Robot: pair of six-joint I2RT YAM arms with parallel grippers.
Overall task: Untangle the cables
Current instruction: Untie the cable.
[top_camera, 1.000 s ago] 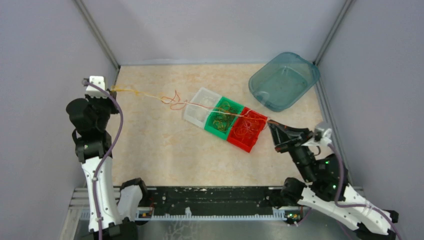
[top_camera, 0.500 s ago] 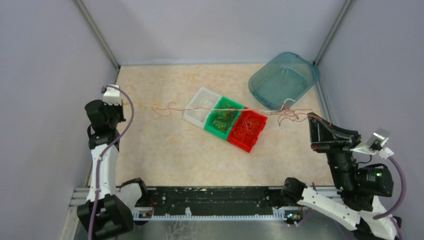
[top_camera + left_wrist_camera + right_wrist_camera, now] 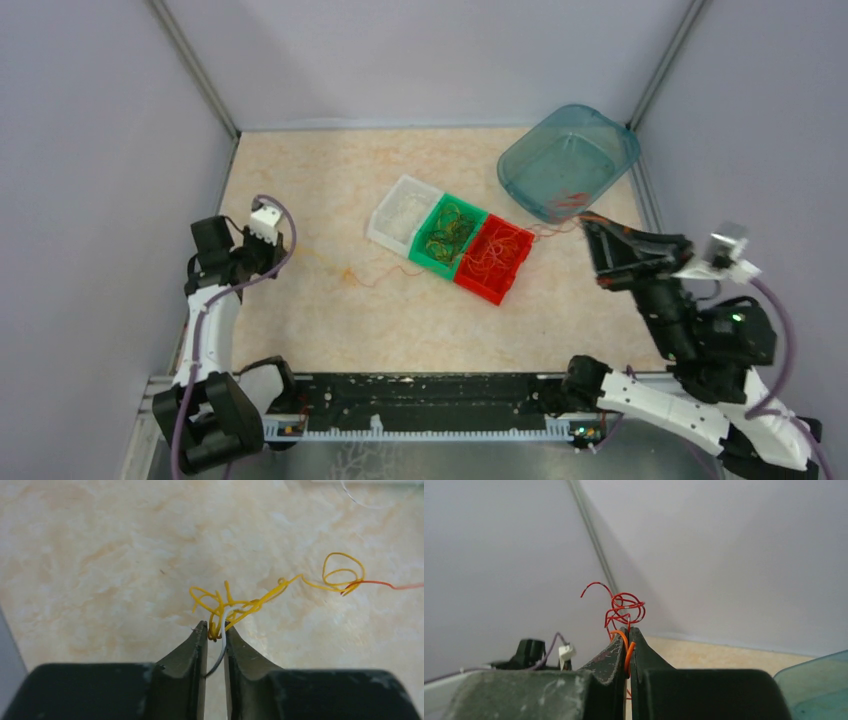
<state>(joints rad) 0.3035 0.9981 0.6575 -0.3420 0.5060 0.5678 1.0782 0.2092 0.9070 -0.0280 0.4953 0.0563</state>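
The cables are thin wires. A yellow tangle lies on the table at the tips of my left gripper, running right into a yellow loop and a red strand. The jaws stand narrowly apart; a white strand and a yellow loop sit loose in the gap. From above, the left gripper is low at the table's left, with slack red wire beside it. My right gripper is shut on red cables and an orange one, raised at the right.
A row of three bins, white, green and red, holds more wires mid-table. A teal tub sits tilted at the back right corner, with a few red strands held in the air above it. Grey walls close in on both sides.
The line stretched across the bins has gone slack. My left arm dropped toward the near right and its jaws parted. My right gripper moved right, toward the tub.
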